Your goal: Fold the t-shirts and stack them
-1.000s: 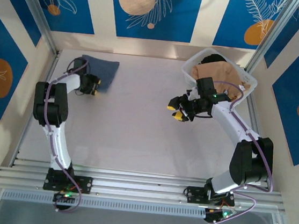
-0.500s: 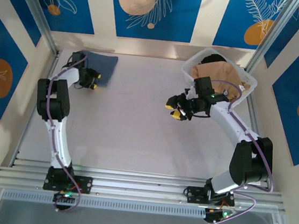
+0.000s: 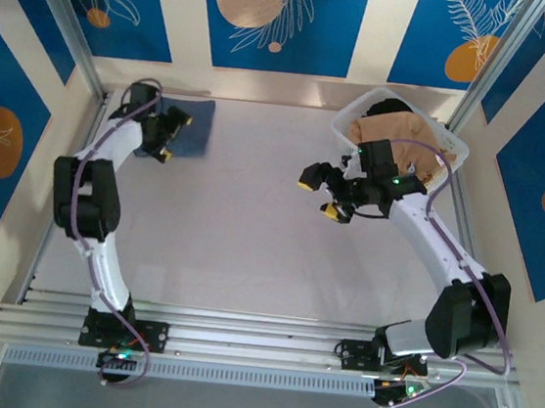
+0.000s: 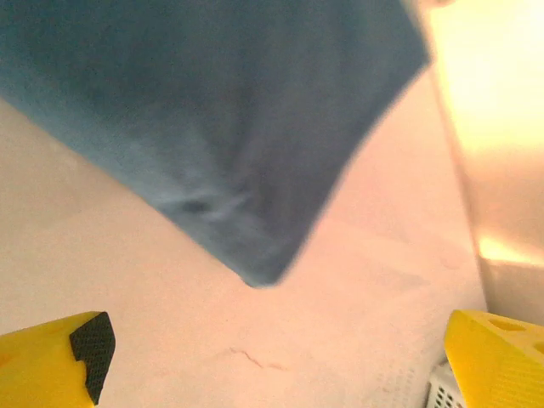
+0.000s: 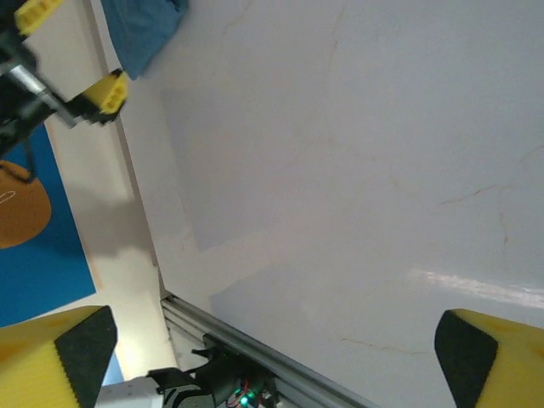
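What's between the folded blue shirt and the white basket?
Nothing. In the top view that stretch is bare pale table between the folded slate-blue cloth t-shirt and the white lattice plastic basket. The right gripper hangs open just nearer the arm bases.

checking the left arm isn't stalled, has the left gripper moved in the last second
Yes: the left gripper moved up, over the slate-blue t-shirt.
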Robot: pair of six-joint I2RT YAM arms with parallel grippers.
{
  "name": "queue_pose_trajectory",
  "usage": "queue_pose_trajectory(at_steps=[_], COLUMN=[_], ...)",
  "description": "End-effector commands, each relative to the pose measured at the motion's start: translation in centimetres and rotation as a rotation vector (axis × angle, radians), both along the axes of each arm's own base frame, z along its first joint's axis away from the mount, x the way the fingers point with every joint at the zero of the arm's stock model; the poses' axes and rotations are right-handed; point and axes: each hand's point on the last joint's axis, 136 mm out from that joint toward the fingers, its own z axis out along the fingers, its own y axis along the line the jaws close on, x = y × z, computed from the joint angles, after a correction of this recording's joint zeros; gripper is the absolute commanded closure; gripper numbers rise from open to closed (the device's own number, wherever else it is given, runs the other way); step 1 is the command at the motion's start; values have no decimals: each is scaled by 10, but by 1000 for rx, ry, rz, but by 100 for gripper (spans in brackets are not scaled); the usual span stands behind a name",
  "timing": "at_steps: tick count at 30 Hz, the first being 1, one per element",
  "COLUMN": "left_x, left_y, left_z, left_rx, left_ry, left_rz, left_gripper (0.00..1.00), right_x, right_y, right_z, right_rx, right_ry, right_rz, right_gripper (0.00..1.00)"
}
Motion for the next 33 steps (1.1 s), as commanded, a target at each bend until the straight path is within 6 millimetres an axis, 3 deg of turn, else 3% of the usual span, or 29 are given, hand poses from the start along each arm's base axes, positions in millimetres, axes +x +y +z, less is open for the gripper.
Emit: queue_pose_trajectory(at_steps=[1, 5, 10, 12, 13, 15, 18, 21, 24, 28, 33], left_x=[-46, -100, -173, -200, -205, -209, -218, -219, -215, -207, -184], left_y=[18, 35, 79, 98, 100, 100, 94, 79, 64, 66, 62], left_z=[74, 104, 112, 105, 101, 81, 39, 7, -15, -38, -58], left_rx=[225, 351, 549, 645, 679, 793, 944, 945, 909, 927, 947], left_ry=[-114, -168, -152, -135, -169, -246, -210, -208, -276, -286, -306], left_rz=[-80, -61, 121, 214, 210, 126, -63, -208, -265, -258, -307], left_gripper=[0, 0, 0, 0, 0, 0, 0, 0, 0, 0, 0], right_x=[5, 5, -4, -4, 0, 6, 9, 5, 7, 12, 29], right_y=[-31, -66, -114, -141, -145, -156, -168, -177, -178, -180, -184], right_z=[20, 38, 73, 69, 64, 48, 14, -28, -54, -88, -109], right_rx=[-109, -266, -432, -524, -546, -629, -753, -832, -850, -869, -833], right_ry=[-76, -138, -381, -450, -516, -667, -790, -742, -718, -672, -664], right_rz=[-82, -165, -313, -404, -383, -378, -359, -313, -291, -251, -234], right_gripper=[1, 1, 1, 1, 1, 1, 1, 1, 1, 1, 1])
